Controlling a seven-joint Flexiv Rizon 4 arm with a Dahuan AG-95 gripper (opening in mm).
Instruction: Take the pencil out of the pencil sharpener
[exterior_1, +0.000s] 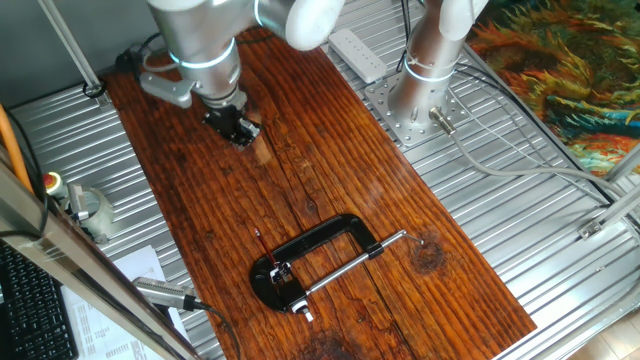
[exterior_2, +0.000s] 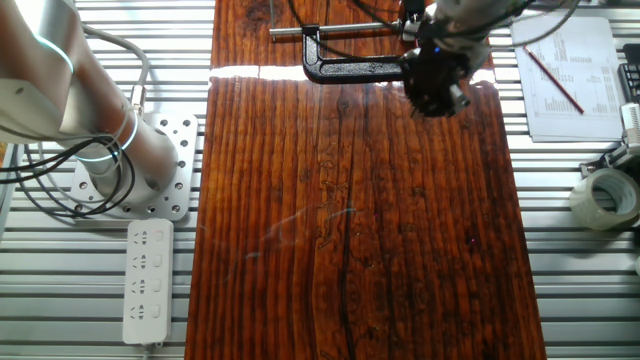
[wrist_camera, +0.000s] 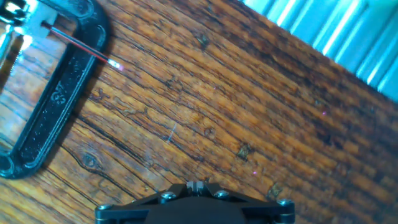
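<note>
The pencil is a thin dark-red stick lying across the black C-clamp at the upper left of the hand view. Its far end meets a bright silvery piece, the pencil sharpener, at the frame's corner. In one fixed view the pencil slants up from the sharpener inside the clamp. My gripper hangs above the wooden board, well away from the clamp. Its fingers look pressed together and hold nothing. In the other fixed view the gripper hides the pencil.
The wooden board lies on a ribbed metal table. The arm's base and a power strip stand beside it. A tape roll and a paper sheet with a red pen lie off the board.
</note>
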